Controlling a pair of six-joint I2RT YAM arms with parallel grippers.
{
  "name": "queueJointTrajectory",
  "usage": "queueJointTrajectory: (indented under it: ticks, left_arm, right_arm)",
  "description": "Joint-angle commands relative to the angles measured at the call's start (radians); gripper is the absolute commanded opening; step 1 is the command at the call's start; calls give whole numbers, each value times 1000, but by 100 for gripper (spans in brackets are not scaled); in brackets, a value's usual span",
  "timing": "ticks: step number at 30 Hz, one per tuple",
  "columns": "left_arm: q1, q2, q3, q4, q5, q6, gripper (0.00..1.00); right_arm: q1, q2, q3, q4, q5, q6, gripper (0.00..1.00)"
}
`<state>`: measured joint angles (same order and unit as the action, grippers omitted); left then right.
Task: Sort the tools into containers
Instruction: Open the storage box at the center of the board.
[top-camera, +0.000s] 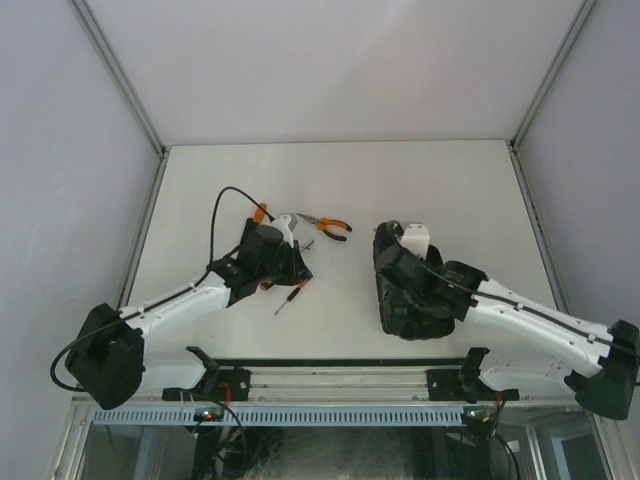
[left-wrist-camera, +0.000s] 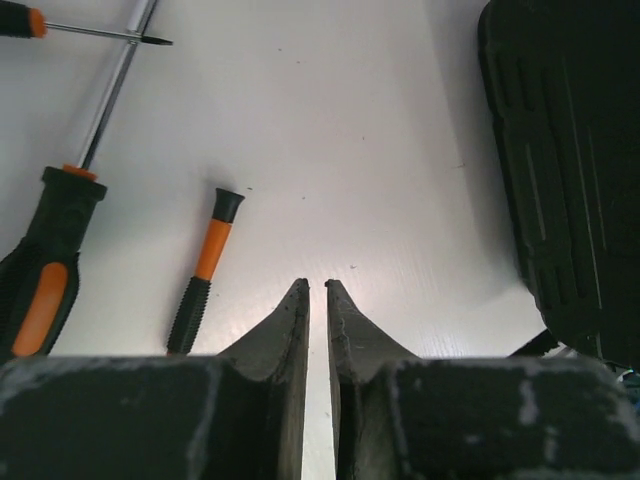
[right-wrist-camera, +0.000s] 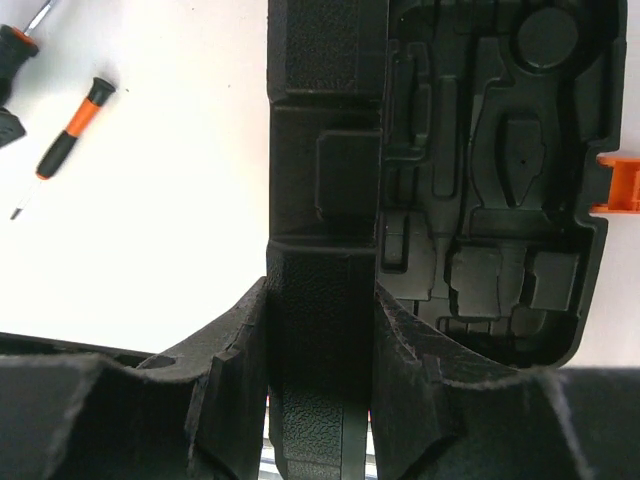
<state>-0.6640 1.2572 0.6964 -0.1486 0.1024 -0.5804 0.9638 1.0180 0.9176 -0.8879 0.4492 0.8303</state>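
The black tool case (right-wrist-camera: 480, 150) lies open, its moulded slots bare and its orange latch (right-wrist-camera: 620, 185) at the right. My right gripper (right-wrist-camera: 320, 290) is shut on the case's thick left wall (right-wrist-camera: 325, 180). My left gripper (left-wrist-camera: 317, 285) hovers over bare table, its jaws a sliver apart with nothing between them. Left of it lie a thick screwdriver (left-wrist-camera: 50, 270), a small screwdriver (left-wrist-camera: 205, 265) and a thin one (left-wrist-camera: 90, 32). The needle-nose pliers (top-camera: 330, 228) lie beyond the left gripper (top-camera: 292, 262). The case's ribbed outside (left-wrist-camera: 570, 170) stands to its right.
The small screwdriver (top-camera: 288, 297) lies between the two arms, nearer the left one. An orange-handled tool (top-camera: 262, 212) sits under the left arm's black cable (top-camera: 215, 225). White walls close the table (top-camera: 430, 180) on three sides.
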Motion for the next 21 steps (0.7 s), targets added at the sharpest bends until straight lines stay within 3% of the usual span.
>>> queueJointTrajectory:
  ticks: [1,4,8,15,21]
  left_arm:
    - [7,-70,19,-46,-71,31,15]
    - [10,-100,10,-77,-107,32,15]
    - [16,-143,-1,-120,-146,30,16]
    - [20,-246,-30,-201,-193,13,17]
    - [20,-341,-68,-249,-215,-26,18]
  right_arm:
    - [95,134,112,-79,153,-30,26]
    - [144,232,165,-88,166,-33,30]
    - [200,309,208,-65,167,-36,44]
    - [242,298,208,48,120,-93,61]
    - [271,219,165,138,75,-125,66]
